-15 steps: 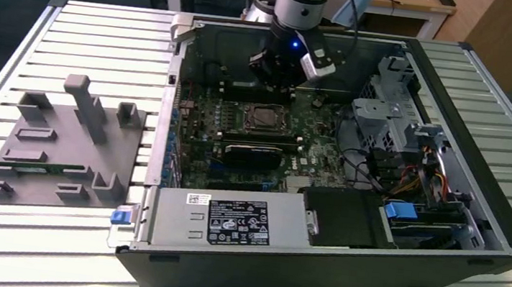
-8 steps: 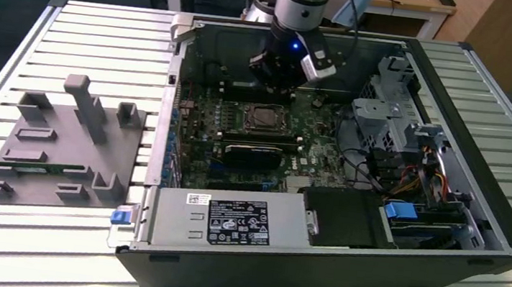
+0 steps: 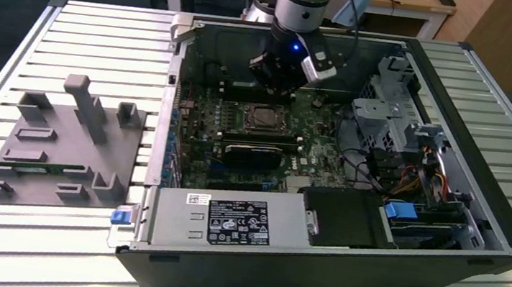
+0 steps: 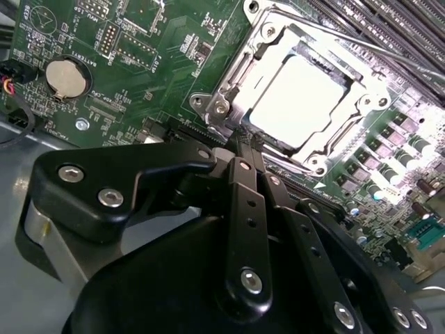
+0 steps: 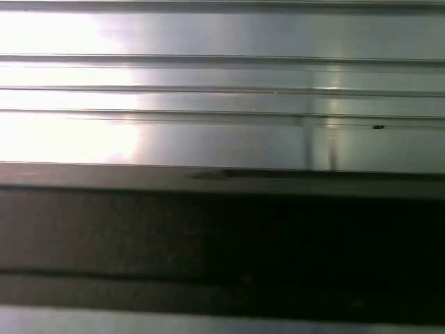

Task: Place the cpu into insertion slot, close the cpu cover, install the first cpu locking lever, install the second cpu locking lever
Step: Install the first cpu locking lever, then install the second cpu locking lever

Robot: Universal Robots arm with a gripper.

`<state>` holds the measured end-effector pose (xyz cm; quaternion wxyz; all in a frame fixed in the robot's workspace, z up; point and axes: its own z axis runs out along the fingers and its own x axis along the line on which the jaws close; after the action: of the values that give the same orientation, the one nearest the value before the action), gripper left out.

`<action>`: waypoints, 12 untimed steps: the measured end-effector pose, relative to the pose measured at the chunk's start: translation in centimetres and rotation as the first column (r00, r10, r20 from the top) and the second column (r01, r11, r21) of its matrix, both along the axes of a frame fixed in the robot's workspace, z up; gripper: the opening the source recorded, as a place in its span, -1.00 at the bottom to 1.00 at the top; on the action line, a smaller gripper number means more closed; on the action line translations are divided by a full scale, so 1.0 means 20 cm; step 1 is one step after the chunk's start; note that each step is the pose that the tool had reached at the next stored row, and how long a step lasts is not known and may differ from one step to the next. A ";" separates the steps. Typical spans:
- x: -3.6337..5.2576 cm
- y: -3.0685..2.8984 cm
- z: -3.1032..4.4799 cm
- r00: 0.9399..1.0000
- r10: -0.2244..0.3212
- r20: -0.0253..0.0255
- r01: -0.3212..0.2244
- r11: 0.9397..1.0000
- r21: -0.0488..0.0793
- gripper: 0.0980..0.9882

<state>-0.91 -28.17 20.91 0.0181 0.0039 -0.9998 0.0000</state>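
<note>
In the second wrist view the cpu (image 4: 299, 97) lies flat in the insertion slot (image 4: 208, 104), its pale metal top showing through the cut-out of the cpu cover (image 4: 274, 38), which lies down over it. My gripper (image 4: 245, 145) is shut, with nothing visible between its black fingers (image 4: 243, 188). Its tips rest at the socket's near edge by a corner screw. A thin metal lever rod (image 4: 334, 38) runs along the socket's far side. In the exterior view the gripper (image 3: 276, 91) hangs inside the open computer case, just behind the insertion slot (image 3: 261, 117).
A long black card (image 3: 255, 151) sits in front of the socket. The drive cage (image 3: 384, 122) and cables (image 3: 379, 172) crowd the exterior view's right. A grey fixture tray (image 3: 63, 143) lies on the slatted table (image 5: 222, 69). A coin battery (image 4: 66, 78) is on the board.
</note>
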 end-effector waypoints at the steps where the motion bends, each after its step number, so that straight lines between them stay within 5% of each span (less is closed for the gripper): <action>1: 0.000 -0.001 0.000 1.000 0.000 0.000 0.000 1.000 0.000 -0.98; 12: 0.004 -0.022 0.000 1.000 0.000 0.000 0.000 1.000 0.000 -0.98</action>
<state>-0.83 -28.62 20.91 0.0181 0.0039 -0.9998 0.0000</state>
